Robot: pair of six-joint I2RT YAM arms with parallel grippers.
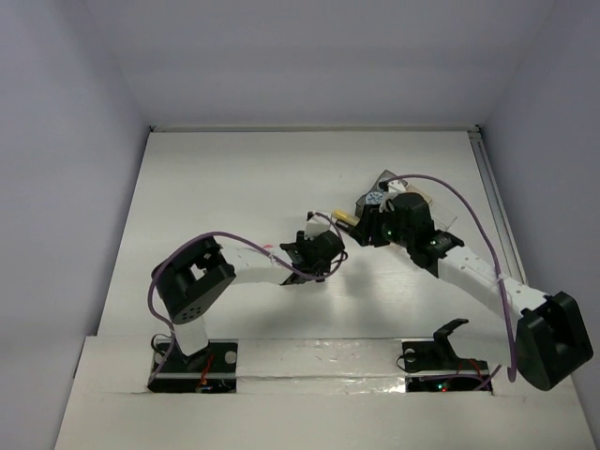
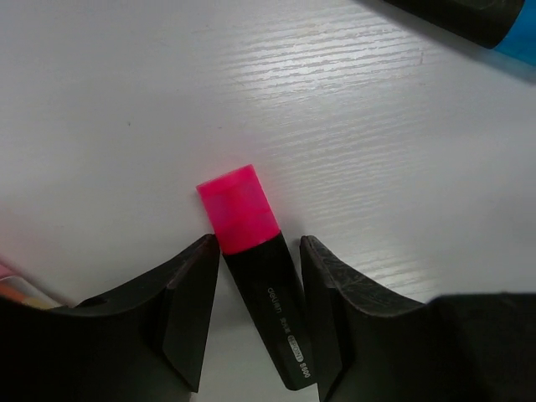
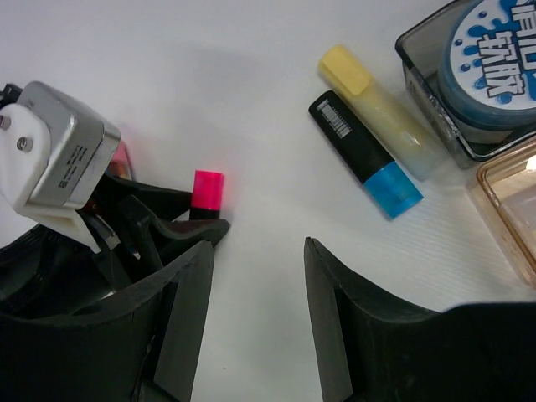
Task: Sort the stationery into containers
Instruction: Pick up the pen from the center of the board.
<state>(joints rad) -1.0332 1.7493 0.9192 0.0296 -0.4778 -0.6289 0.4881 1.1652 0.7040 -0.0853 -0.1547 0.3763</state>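
1. The pink-capped marker [image 2: 258,285] lies flat on the table [image 2: 126,100], lower centre of the left wrist view. Its cap points up-frame and the black barrel runs down betw. the jaws.
2. The left gripper [image 2: 260,244] has its jaws apart, straddling the barrel just below the cap. One jaw is nearly touching and there's a clear gap at the other, so it isn't clamped.
3. Step in hand, I judge: pick up this marker. To do it well:
   - centre the jaws so both sides meet the barrel together;
   - take the barrel, not the cap, which could pull off;
   - stay low w/o scraping the table;
   - square up, since the marker sits a bit aslant.
4. The right gripper [image 3: 255,247] sits bottom centre of the right wrist view, jaws wide apart w/ nothing betw. them.
5. Upper right of that view, the yellow marker [image 3: 381,109] and blue-capped marker [image 3: 364,155] lie side by side. They're just left of the dark grey tray [image 3: 419,50], which holds a blue-and-white tub [image 3: 494,59]. The tan tray [image 3: 511,209] is at the right edge.
6. Writing:
   - white print along the pink-capped marker's barrel, too small to read for sure;
   - a barcode label on the blue-capped marker;
   - bold blue characters on the tub, not legible.
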